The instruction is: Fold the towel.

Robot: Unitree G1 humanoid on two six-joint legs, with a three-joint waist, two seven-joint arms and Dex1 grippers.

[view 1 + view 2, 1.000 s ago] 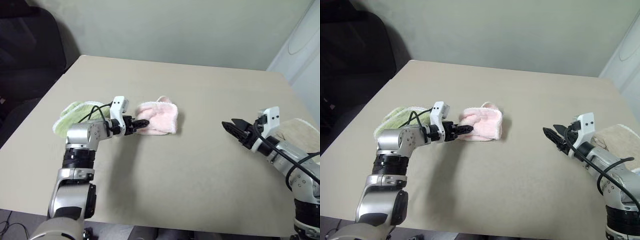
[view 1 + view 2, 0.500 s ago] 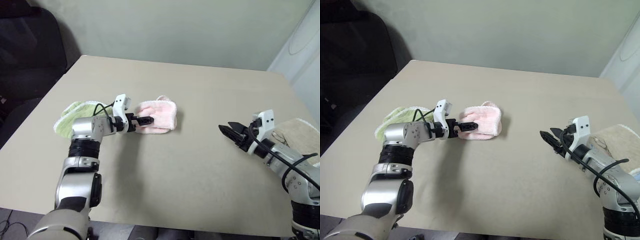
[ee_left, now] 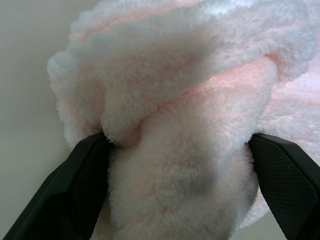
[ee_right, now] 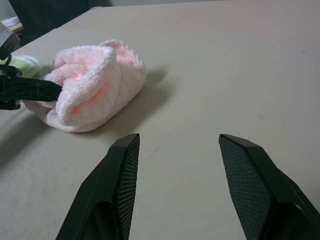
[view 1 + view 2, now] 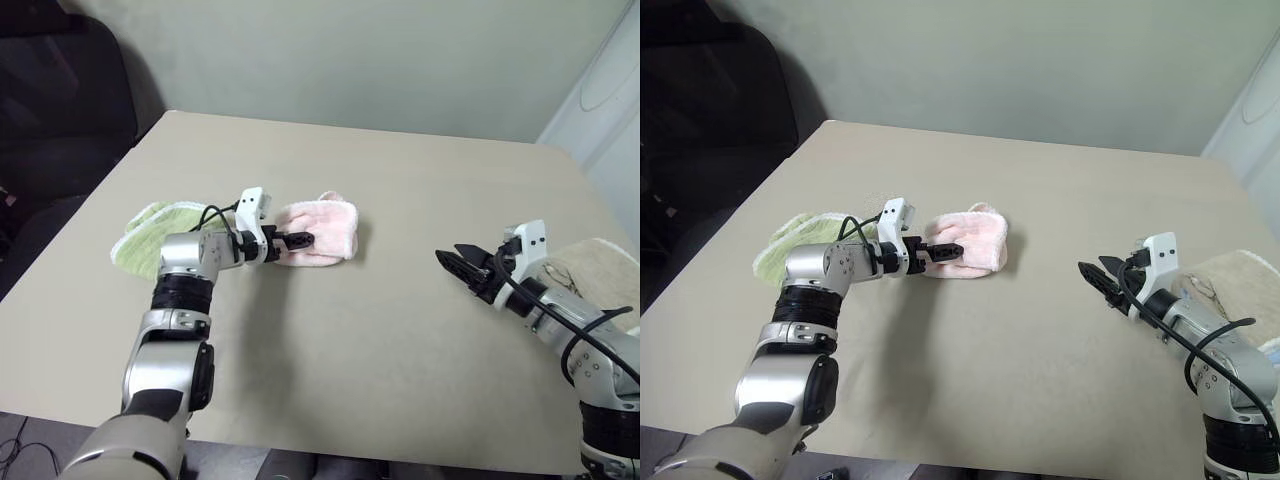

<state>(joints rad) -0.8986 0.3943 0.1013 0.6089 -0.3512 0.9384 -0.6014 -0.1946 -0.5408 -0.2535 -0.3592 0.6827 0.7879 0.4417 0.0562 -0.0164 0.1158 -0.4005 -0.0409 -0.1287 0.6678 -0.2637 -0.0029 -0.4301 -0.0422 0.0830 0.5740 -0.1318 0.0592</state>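
A ribbed light green towel (image 5: 150,232) lies bunched at the left of the beige table (image 5: 400,180). Beside it, the left gripper (image 5: 298,240) spreads wide around the fluffy folded pale pink terry towel (image 5: 325,228). Rightward, the right gripper (image 5: 462,267) hangs open and empty, beside a beige towel (image 5: 600,268).

From the left wrist camera I see the towel (image 3: 190,125) cut off at the frame edges. The left hand (image 5: 297,240) covers part of its near edge. The beige towel (image 5: 600,262) runs off-frame. I cannot make out any loop or printed mark.
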